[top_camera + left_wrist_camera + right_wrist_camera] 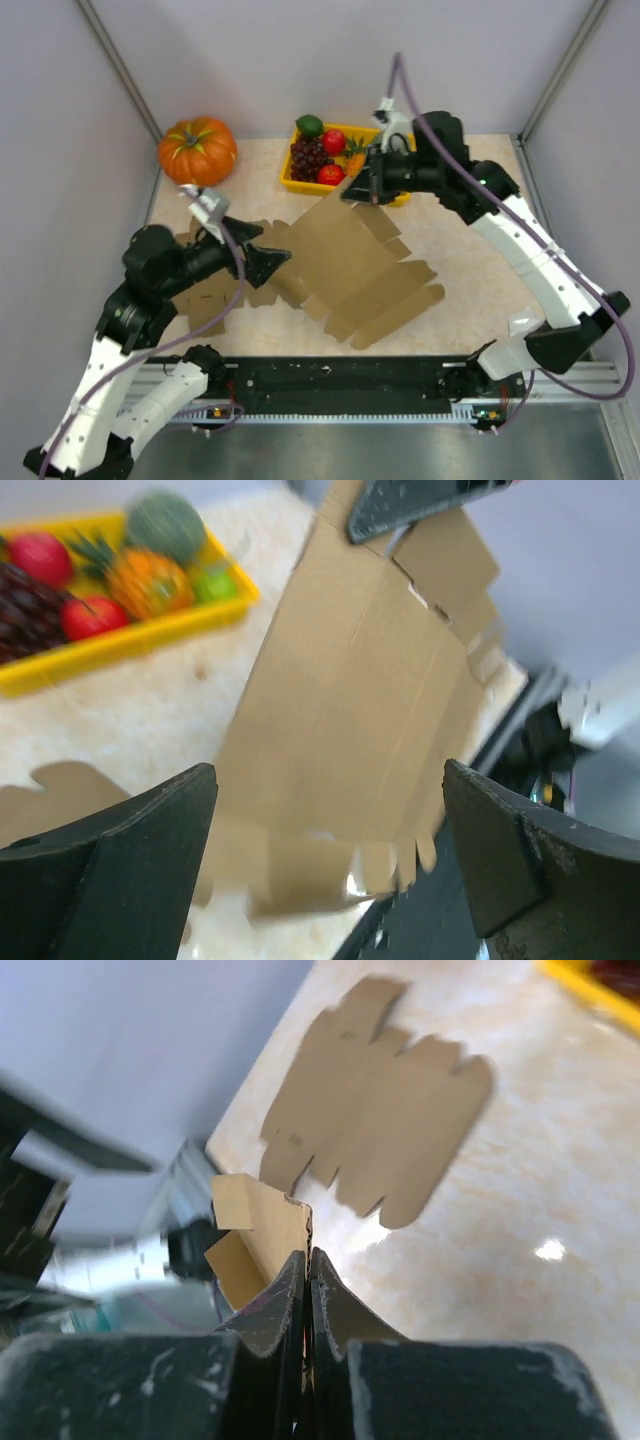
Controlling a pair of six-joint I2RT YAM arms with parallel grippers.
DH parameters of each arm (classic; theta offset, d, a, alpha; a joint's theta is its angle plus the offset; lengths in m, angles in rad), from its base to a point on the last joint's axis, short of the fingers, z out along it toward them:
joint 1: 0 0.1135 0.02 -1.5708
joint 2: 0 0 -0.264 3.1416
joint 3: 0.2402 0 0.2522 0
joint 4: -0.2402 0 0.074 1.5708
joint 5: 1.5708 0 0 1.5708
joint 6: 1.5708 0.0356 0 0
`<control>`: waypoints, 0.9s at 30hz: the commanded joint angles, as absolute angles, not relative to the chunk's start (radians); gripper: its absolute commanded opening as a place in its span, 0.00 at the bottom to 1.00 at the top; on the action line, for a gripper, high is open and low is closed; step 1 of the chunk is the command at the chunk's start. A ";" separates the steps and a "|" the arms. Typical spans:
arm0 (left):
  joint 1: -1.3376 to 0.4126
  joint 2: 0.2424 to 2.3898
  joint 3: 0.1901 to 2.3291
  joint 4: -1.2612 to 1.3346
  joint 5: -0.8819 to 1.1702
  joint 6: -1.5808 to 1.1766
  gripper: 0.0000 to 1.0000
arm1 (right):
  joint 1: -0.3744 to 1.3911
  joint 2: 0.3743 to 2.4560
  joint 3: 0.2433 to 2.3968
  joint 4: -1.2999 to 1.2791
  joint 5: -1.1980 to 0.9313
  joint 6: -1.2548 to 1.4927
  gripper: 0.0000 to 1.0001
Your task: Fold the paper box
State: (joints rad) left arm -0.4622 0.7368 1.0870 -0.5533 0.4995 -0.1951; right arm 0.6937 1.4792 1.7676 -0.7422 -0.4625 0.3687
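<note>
The paper box is a flat brown cardboard blank [350, 255], tilted up off the table from its far edge. My right gripper [362, 190] is shut on that far edge; in the right wrist view the card [262, 1228] runs edge-on out from between the closed fingertips [308, 1256]. My left gripper [270, 262] stands open at the blank's left side. In the left wrist view the panel [350, 710] hangs ahead of the wide gap [330, 855], and neither finger touches it. The right gripper's dark finger [420, 505] shows at the panel's top.
A second flat cardboard blank [385, 1120] [205, 300] lies on the table under my left arm. A yellow tray [292, 180] of fruit stands at the back centre, just behind the right gripper. An orange pumpkin [198, 150] sits at the back left. Walls close three sides.
</note>
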 commanded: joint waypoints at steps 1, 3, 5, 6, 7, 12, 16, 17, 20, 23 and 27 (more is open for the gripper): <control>-0.457 0.608 1.019 -0.359 0.182 -0.431 0.99 | 0.526 1.275 1.607 -0.605 -0.333 0.811 0.00; -0.457 0.592 0.987 -0.360 0.179 -0.463 0.99 | 0.491 1.218 1.534 -0.589 -0.296 0.906 0.00; -0.457 0.592 0.941 -0.302 0.272 -0.495 0.99 | 0.450 1.119 1.369 -0.470 -0.281 0.969 0.00; -0.457 0.601 0.878 -0.273 0.299 -0.517 0.99 | 0.437 1.097 1.279 -0.447 -0.282 1.032 0.00; -0.457 0.607 0.844 -0.240 0.329 -0.544 0.99 | 0.419 1.073 1.240 -0.427 -0.275 1.055 0.00; -0.483 0.669 0.698 -0.038 0.352 -0.632 0.98 | 0.419 0.950 1.042 -0.301 -0.203 1.154 0.00; -0.615 0.736 0.778 -0.202 0.048 -0.539 0.98 | 0.417 0.933 1.019 -0.298 -0.172 1.140 0.00; -0.632 0.753 0.802 -0.222 0.013 -0.538 0.98 | 0.419 0.930 1.014 -0.298 -0.169 1.138 0.00; -0.644 0.802 0.810 -0.261 -0.021 -0.561 0.93 | 0.417 0.911 1.002 -0.299 -0.157 1.132 0.00; -0.644 0.818 0.786 -0.252 -0.038 -0.565 0.86 | 0.419 0.890 0.994 -0.299 -0.156 1.134 0.00; -0.644 0.837 0.773 -0.229 -0.048 -0.563 0.81 | 0.417 0.865 0.965 -0.295 -0.152 1.146 0.00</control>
State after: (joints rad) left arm -0.6407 0.8261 0.7731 -0.2634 0.0017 -0.5671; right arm 0.4290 0.9031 0.9897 -0.3538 -0.1684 1.1217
